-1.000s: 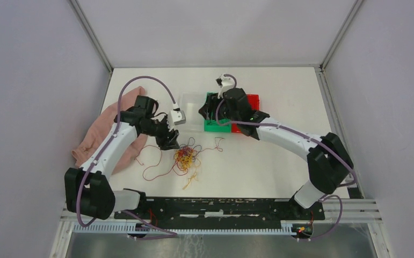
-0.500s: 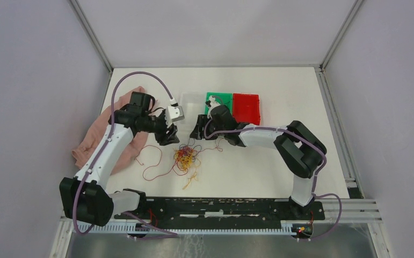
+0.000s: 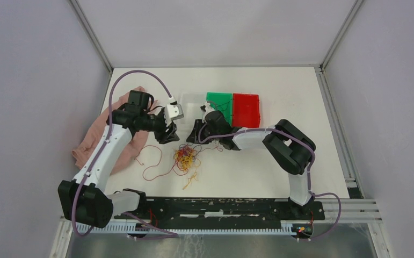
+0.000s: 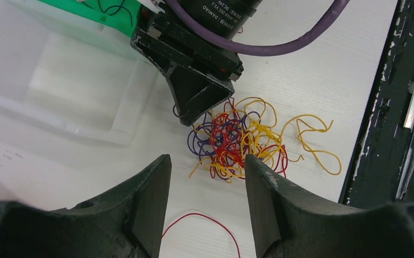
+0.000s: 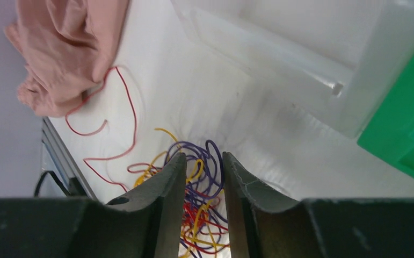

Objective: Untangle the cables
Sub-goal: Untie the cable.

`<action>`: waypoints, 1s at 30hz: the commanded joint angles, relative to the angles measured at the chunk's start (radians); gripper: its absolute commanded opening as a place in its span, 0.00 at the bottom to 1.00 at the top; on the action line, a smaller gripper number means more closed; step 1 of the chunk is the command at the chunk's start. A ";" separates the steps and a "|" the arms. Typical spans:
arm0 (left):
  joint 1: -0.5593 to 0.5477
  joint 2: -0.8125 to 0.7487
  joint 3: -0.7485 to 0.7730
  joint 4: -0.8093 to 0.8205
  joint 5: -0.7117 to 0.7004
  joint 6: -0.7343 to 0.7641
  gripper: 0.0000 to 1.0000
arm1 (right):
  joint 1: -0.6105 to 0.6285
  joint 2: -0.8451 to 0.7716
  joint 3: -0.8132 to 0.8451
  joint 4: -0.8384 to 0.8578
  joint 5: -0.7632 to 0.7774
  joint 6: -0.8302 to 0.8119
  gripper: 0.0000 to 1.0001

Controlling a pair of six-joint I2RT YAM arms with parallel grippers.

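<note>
The cables (image 3: 186, 157) lie in a knot of red, yellow and purple loops on the white table (image 3: 280, 80). My right gripper (image 3: 196, 134) is down at the knot's far edge. In the right wrist view its jaws (image 5: 203, 157) stand a narrow gap apart, with purple loops of the cables (image 5: 207, 185) in that gap. My left gripper (image 3: 168, 134) hovers just left of the knot, open and empty. In the left wrist view the left gripper (image 4: 207, 161) faces the cables (image 4: 237, 137), and the right gripper's black fingers (image 4: 199, 91) touch the knot's far side.
A loose red wire (image 3: 153, 164) trails from the knot toward the pink cloth (image 3: 100, 134) on the left. Behind the grippers stand a clear tray (image 3: 191, 105), a green tray (image 3: 219, 101) and a red tray (image 3: 246, 110). A black rail (image 3: 220, 207) runs along the near edge.
My right arm swung down from above the green tray to the knot's far edge, and its jaws narrowed. The left gripper drew back slightly to the upper left and stayed open.
</note>
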 commanded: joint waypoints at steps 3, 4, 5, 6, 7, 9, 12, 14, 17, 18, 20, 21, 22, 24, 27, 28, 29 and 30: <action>-0.002 -0.047 0.025 0.015 0.033 0.025 0.59 | 0.003 0.022 0.023 0.200 -0.004 0.059 0.18; -0.001 -0.052 0.023 0.016 0.029 0.027 0.59 | 0.003 0.019 0.025 0.210 -0.011 0.059 0.13; 0.000 -0.057 0.019 0.016 0.024 0.029 0.59 | 0.003 0.011 0.023 0.221 -0.017 0.059 0.09; -0.001 -0.061 0.016 0.015 0.020 0.032 0.59 | 0.002 -0.001 0.022 0.233 -0.025 0.059 0.05; 0.000 -0.063 0.014 0.016 0.016 0.034 0.59 | 0.001 -0.016 0.013 0.255 -0.038 0.060 0.01; 0.000 -0.067 0.006 0.016 0.014 0.038 0.59 | 0.000 -0.051 -0.007 0.324 -0.083 0.065 0.00; 0.000 -0.078 -0.011 0.041 0.013 0.016 0.59 | 0.000 -0.101 -0.030 0.437 -0.184 0.087 0.00; 0.000 -0.100 -0.028 0.087 0.014 -0.036 0.59 | 0.000 -0.132 -0.049 0.494 -0.233 0.115 0.00; 0.001 -0.158 -0.051 0.143 0.042 -0.082 0.59 | 0.001 -0.188 -0.088 0.557 -0.267 0.145 0.00; 0.000 -0.176 -0.059 0.148 0.055 -0.083 0.59 | 0.001 -0.208 -0.102 0.570 -0.270 0.151 0.00; 0.000 -0.208 -0.079 0.154 0.063 -0.081 0.59 | 0.001 -0.241 -0.116 0.579 -0.277 0.157 0.00; 0.000 -0.220 -0.094 0.160 0.063 -0.077 0.59 | 0.002 -0.253 -0.117 0.581 -0.286 0.160 0.00; -0.001 -0.234 -0.108 0.175 0.060 -0.080 0.58 | 0.003 -0.264 -0.115 0.583 -0.296 0.165 0.00; 0.000 -0.257 -0.141 0.219 0.054 -0.106 0.57 | 0.005 -0.278 -0.110 0.596 -0.316 0.177 0.00; -0.001 -0.288 -0.172 0.292 0.047 -0.161 0.55 | 0.008 -0.291 -0.109 0.616 -0.337 0.199 0.00; 0.000 -0.294 -0.178 0.306 0.046 -0.164 0.53 | 0.010 -0.297 -0.111 0.622 -0.341 0.202 0.00; 0.000 -0.299 -0.184 0.318 0.040 -0.168 0.51 | 0.011 -0.303 -0.111 0.624 -0.343 0.205 0.00; -0.001 -0.303 -0.188 0.327 0.035 -0.171 0.49 | 0.012 -0.308 -0.114 0.625 -0.344 0.208 0.00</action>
